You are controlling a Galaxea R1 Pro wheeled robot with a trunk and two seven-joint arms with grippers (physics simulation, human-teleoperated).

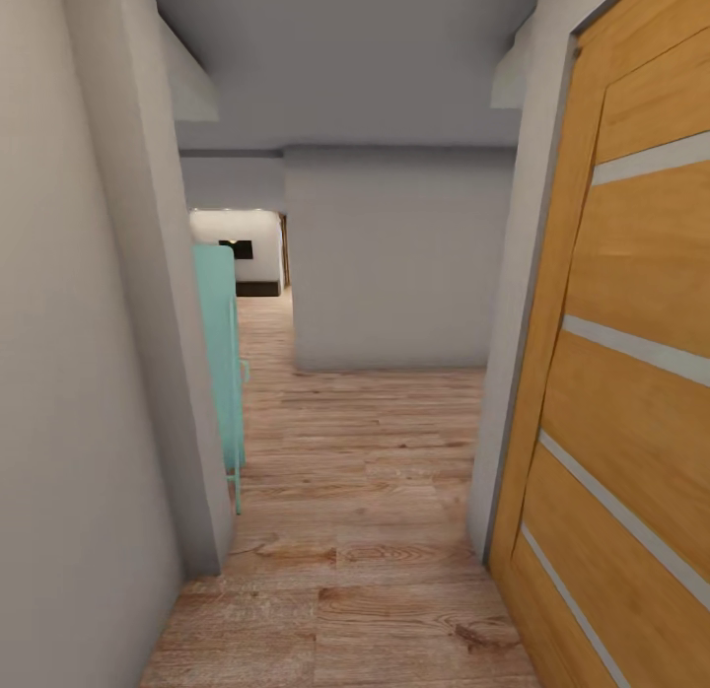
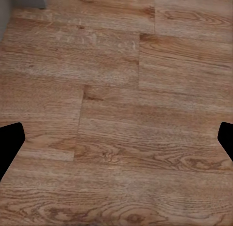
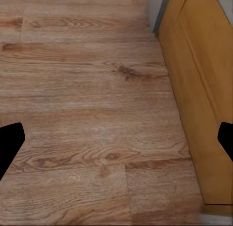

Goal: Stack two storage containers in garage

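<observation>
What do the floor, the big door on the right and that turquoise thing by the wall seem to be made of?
The floor looks like matte wood plank, or a laminate copying it: grain, knots and board seams show. The door looks like honey-toned wood or veneer with pale inlaid strips, fairly smooth. The turquoise piece has thin legs and a flat, even colour, perhaps painted metal or plastic; I can't tell which.

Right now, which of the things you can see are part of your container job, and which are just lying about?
Part of the job:
- left gripper, open and empty
- right gripper, open and empty
The containers are not before me.

Just there:
- wood floor
- wooden door
- turquoise cabinet
- grey wall
- lit room far down the hall
</observation>
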